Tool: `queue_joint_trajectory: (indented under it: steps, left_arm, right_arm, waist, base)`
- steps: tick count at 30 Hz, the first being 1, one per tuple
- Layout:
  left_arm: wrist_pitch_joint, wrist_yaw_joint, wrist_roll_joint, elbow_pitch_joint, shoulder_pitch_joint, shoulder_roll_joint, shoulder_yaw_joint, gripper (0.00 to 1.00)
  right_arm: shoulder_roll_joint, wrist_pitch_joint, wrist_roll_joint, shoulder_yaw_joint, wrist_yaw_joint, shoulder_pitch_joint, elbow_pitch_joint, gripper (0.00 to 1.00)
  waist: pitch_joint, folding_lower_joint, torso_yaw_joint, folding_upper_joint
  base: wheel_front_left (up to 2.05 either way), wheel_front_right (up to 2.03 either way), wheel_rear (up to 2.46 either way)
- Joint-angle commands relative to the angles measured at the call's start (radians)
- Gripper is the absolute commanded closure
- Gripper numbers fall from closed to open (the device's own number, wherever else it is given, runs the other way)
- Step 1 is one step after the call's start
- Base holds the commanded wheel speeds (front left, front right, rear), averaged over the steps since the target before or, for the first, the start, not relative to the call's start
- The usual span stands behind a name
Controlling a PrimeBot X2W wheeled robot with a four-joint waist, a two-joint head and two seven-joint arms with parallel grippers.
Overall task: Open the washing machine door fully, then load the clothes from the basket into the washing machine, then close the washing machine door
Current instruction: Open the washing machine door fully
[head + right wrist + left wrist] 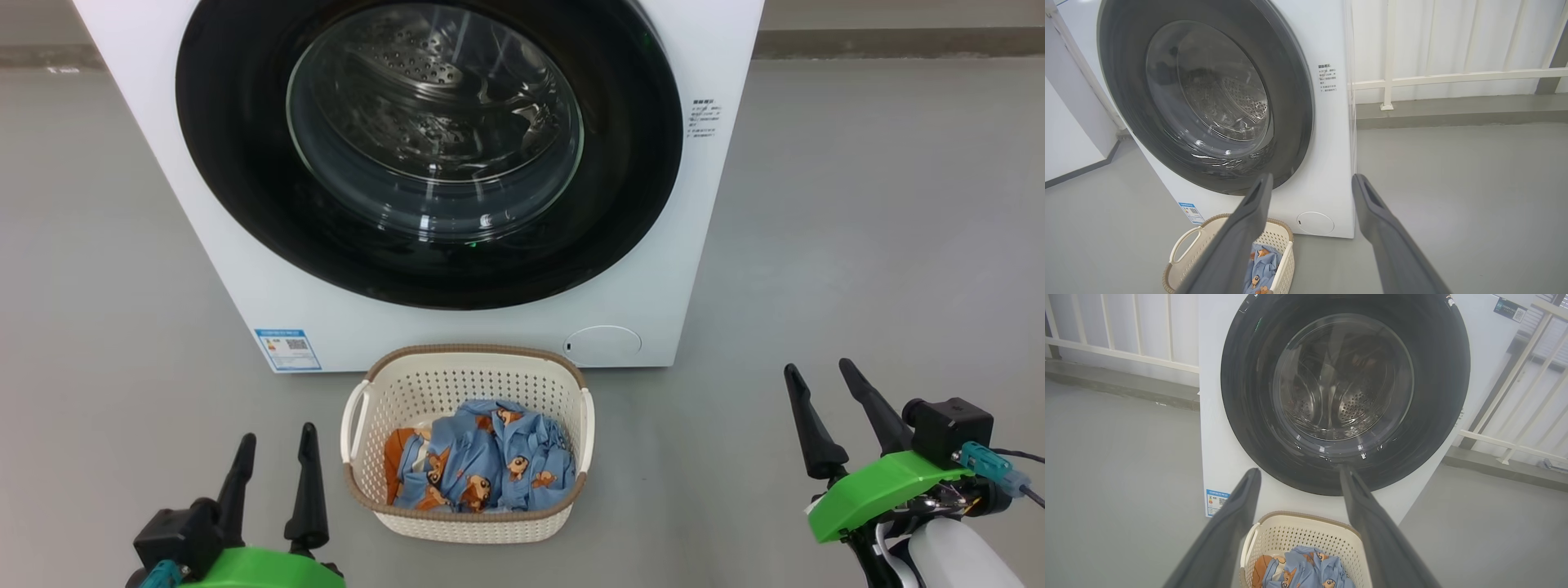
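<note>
The white washing machine stands straight ahead with its round black door shut flat against the front; the steel drum shows through the glass. On the floor before it sits the cream basket holding the blue bear-print clothes. My left gripper hangs open left of the basket, nothing between its fingers. To the basket's right, my right gripper is open and empty too. In the left wrist view the door, basket and clothes lie ahead. The right wrist view shows the door and basket.
Grey floor spreads on both sides of the machine. A white railing on a low kerb runs behind it. A blue label and a round service flap mark the machine's lower front.
</note>
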Motion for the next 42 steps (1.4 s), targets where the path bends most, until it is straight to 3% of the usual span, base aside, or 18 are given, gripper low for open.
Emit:
queue_joint_trajectory:
  steps: [1,16,17,21,22,28,32,37,42]
  left_arm:
    - [-0.003,0.008,-0.008,-0.017,-0.04,0.012,0.027,0.0]
    - [-0.007,0.021,-0.004,-0.02,-0.06,0.016,0.014,0.0]
    - [-0.007,0.021,-0.003,-0.024,-0.064,0.017,0.013,0.0]
    - [-0.007,0.023,0.0,-0.042,-0.086,0.02,0.007,0.0]
    - [-0.007,0.023,0.001,-0.046,-0.091,0.021,0.005,0.0]
    - [-0.006,0.024,0.006,-0.065,-0.115,0.021,-0.007,0.0]
    - [-0.007,0.024,0.011,-0.075,-0.128,0.018,-0.022,0.0]
    - [-0.01,0.023,0.01,-0.075,-0.149,0.009,-0.037,0.0]
    - [-0.013,0.022,0.013,-0.087,-0.163,0.006,-0.036,0.0]
  right_arm:
    - [-0.017,-0.012,0.004,0.009,0.006,-0.044,-0.017,0.0]
    - [-0.038,-0.012,0.033,-0.052,0.006,-0.115,0.002,0.0]
    - [-0.04,-0.012,0.037,-0.057,0.006,-0.124,0.001,0.04]
    - [-0.06,-0.012,0.059,-0.075,0.006,-0.182,-0.004,0.92]
    - [-0.064,-0.012,0.067,-0.081,0.006,-0.194,-0.006,1.0]
    - [-0.081,-0.012,0.158,-0.107,0.006,-0.256,-0.02,1.0]
    - [-0.094,-0.012,0.3,-0.096,0.006,-0.315,-0.03,1.0]
    - [-0.16,0.011,0.473,-0.052,0.006,-0.388,-0.012,1.0]
    - [-0.218,0.105,0.653,-0.016,0.006,-0.456,0.004,1.0]
  waist:
    - [0.005,0.0,0.003,-0.0001]
    - [0.056,0.0,0.03,-0.0001]
    - [0.064,0.0,0.032,-0.0001]
    - [0.112,0.0,0.042,-0.0001]
    - [0.122,0.0,0.045,-0.0001]
    - [0.176,0.0,0.059,-0.0001]
    - [0.215,0.0,0.063,-0.0001]
    - [0.245,0.0,0.077,-0.0001]
    - [0.27,0.0,0.093,-0.0001]
  base:
    - [0.0,0.0,0.0]
    - [0.0,0.0,0.0]
    - [0.0,0.0,0.0]
    - [0.0,0.0,0.0]
    - [0.0,0.0,0.0]
    - [0.0,0.0,0.0]
    - [0.0,0.0,0.0]
    - [0.0,0.0,0.0]
    - [0.0,0.0,0.0]
